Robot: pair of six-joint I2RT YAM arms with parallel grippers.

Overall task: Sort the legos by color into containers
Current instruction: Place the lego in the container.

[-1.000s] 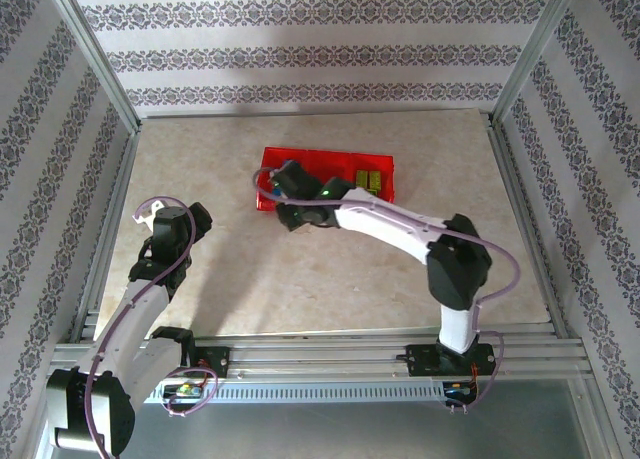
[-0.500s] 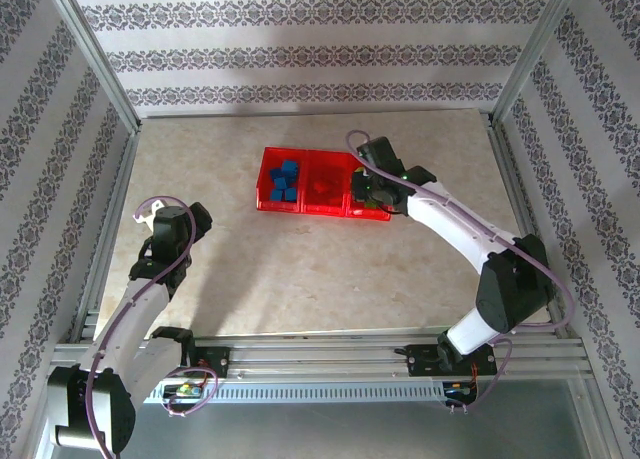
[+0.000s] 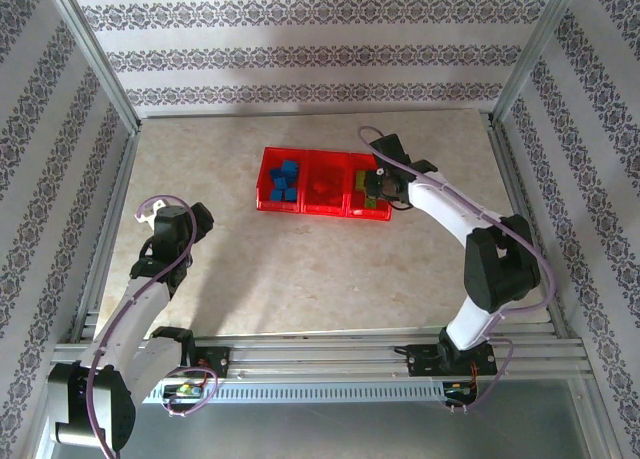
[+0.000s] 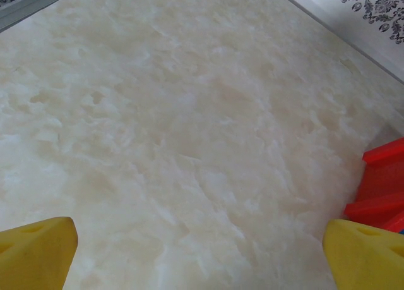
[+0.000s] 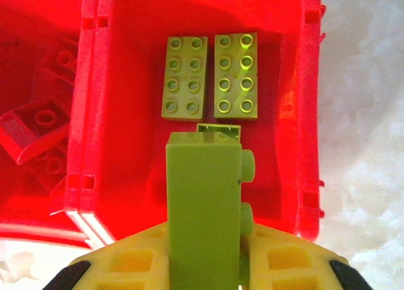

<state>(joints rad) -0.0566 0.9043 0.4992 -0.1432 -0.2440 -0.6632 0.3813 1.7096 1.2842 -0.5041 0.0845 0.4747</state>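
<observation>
1. The right hand (image 3: pixel 385 184) has swung across the tray (image 3: pixel 325 155). A second ago it hung over the left end. Now it sits over the right compartment.
2. That hand is clamped narrow on a green brick (image 5: pixel 203 208). In the wrist view the brick stands up between the yellow fingers (image 5: pixel 126 265), studs facing right, above the near part of the right compartment.
3. Two more green bricks (image 5: pixel 185 78) lie flat, side by side, at the far end of that compartment. Their studs face up.
4. The move uncovered the blue bricks (image 3: pixel 287 179) in the left compartment, which the arm hid a second ago. Red bricks (image 5: pixel 44 119) lie in the middle compartment.
5. The left hand (image 3: pixel 160 214) has not moved. It stands wide with nothing in it, raised over the bench (image 3: pixel 300 269) at the left, well apart from the tray. Its wrist view shows bare bench between the fingertips and a corner of the tray at the right edge.
6. My reading is that the held brick has been carried to its matching colour and only the release is left.
7. No loose bricks show on the bench in the top view, so this looks like one of the last to be sorted. Small pieces hidden by the arms cannot be ruled out.
8. The risk I see is that the brick tips onto the two flat ones or catches the tray wall (image 5: pixel 303 113) when let go.
</observation>
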